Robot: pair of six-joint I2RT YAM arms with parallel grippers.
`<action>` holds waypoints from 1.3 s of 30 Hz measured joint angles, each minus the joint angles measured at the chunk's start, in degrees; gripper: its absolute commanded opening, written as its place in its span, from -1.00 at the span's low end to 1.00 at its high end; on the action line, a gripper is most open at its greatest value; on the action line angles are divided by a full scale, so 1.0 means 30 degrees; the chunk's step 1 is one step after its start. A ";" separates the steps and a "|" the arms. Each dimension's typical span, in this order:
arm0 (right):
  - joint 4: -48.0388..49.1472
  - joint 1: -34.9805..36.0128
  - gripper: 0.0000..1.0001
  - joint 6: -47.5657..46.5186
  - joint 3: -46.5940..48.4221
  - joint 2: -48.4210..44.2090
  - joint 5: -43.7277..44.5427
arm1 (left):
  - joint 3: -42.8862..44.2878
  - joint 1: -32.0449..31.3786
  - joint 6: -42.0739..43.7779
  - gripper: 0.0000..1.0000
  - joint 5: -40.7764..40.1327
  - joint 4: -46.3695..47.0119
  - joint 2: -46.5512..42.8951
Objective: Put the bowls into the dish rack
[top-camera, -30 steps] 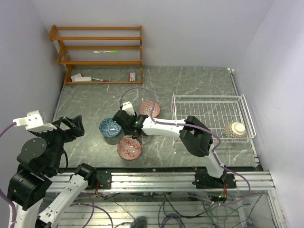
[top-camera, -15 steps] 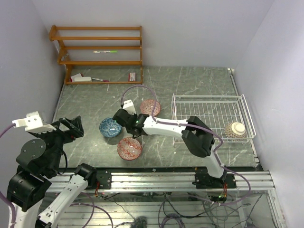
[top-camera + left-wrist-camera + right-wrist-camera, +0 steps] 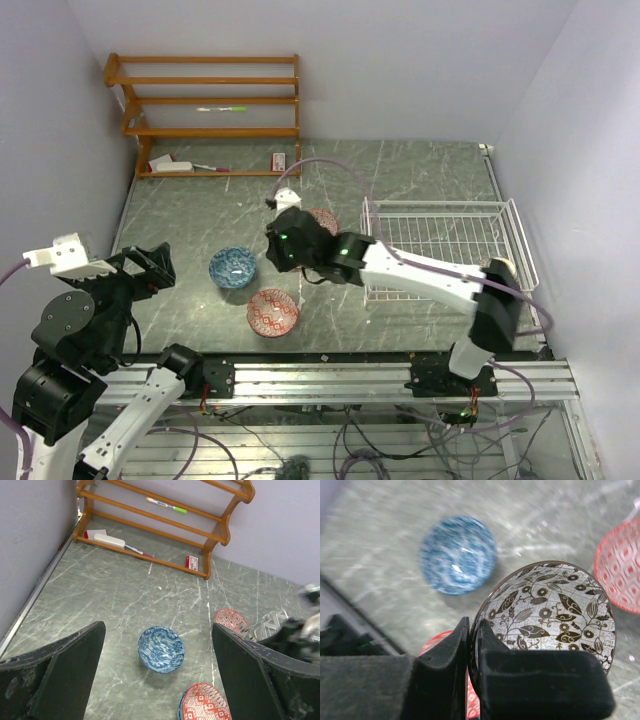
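My right gripper [image 3: 474, 630] is shut on the rim of the black-and-white bowl [image 3: 550, 610] and holds it on edge above the table. In the top view the right gripper [image 3: 285, 247] hangs between the blue bowl [image 3: 232, 267] and the white wire dish rack [image 3: 440, 232]. A red bowl [image 3: 273, 312] lies near the front. Another red bowl [image 3: 324, 219] is partly hidden behind the arm. The beige bowl [image 3: 498, 264] in the rack's near right corner is mostly hidden by my forearm. My left gripper [image 3: 150, 266] is open and empty, far left.
An orange wooden shelf [image 3: 210, 110] stands at the back left with a marker, a pen and small boxes on it. Grey walls close in on both sides. In the left wrist view the blue bowl [image 3: 161, 649] and the near red bowl [image 3: 206, 703] lie ahead between my open fingers.
My right gripper has lifted the black-and-white bowl off the table. Its elbow has swung right, over the rack's near right corner. The left arm has not moved.
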 measured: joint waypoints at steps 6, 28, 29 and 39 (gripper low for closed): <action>0.2470 -0.1428 -1.00 -0.0517 -0.2375 -0.5399 -0.3869 | 0.0117 0.0000 0.0007 0.98 0.0007 0.0029 0.0182; 1.3041 -2.1879 -1.00 0.6455 -1.5657 -1.0768 -1.9358 | 0.0124 0.0000 0.0036 0.98 0.0576 0.0444 0.1144; 1.4236 -2.2265 -1.00 0.7373 -1.6407 -1.0193 -2.0043 | 0.0124 0.0000 0.0080 0.98 0.0576 0.0444 0.1151; 1.9832 -2.2731 -1.00 1.1074 -1.7711 -0.8364 -2.3125 | 0.0095 0.0000 0.0168 0.98 0.0576 0.0794 0.1231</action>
